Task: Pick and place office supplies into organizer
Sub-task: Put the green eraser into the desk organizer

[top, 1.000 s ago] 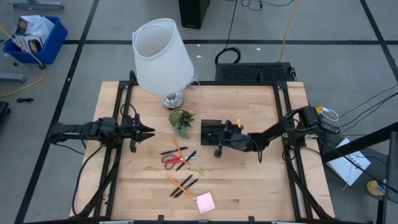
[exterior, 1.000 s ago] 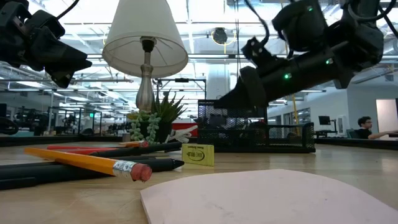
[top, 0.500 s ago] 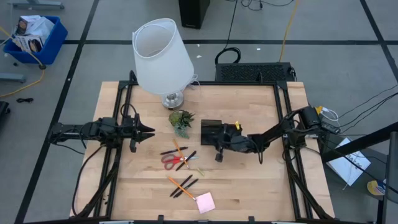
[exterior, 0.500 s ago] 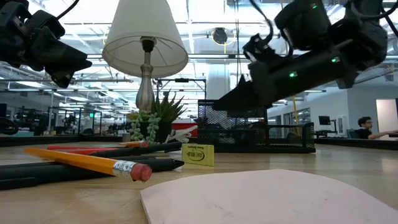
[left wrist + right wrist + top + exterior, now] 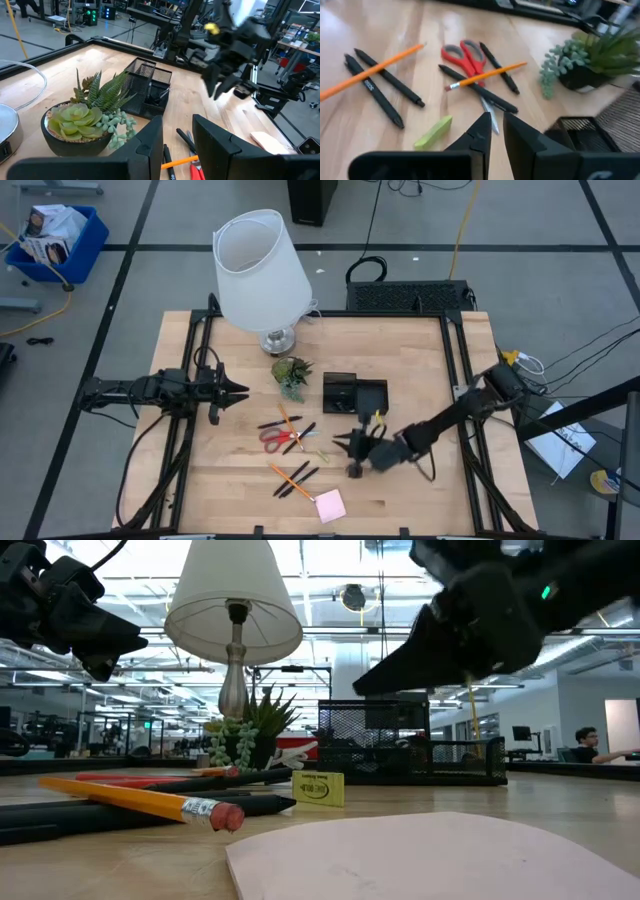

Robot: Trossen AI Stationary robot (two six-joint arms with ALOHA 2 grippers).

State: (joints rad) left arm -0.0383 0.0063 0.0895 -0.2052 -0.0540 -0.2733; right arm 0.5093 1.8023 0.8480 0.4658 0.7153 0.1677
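Observation:
The low black mesh organizer (image 5: pixel 355 393) stands at mid-table, also visible in the left wrist view (image 5: pixel 150 85). Left of it and toward the near edge lie the red-handled scissors (image 5: pixel 273 438) among black pens and an orange pencil. A second pen-and-pencil group (image 5: pixel 296 478), a small yellow-green piece (image 5: pixel 433 132) and the pink sticky-note pad (image 5: pixel 330 505) lie closer to the near edge. My right gripper (image 5: pixel 345 452) hovers open and empty above the table, between the organizer and the near edge, right of the scissors (image 5: pixel 465 52). My left gripper (image 5: pixel 243 390) waits, open, left of the plant.
A white-shaded lamp (image 5: pixel 262 270) stands at the far left of the table. A small green plant (image 5: pixel 291 373) in a dark bowl sits between it and the organizer. Bare wood lies right of the organizer and along the right side. A person sits in the room beyond (image 5: pixel 588 745).
My right gripper has left its place at the organizer and swung toward the table's near edge and slightly left, ending over the wood right of the scissors and pens. The supplies on the table have not moved.

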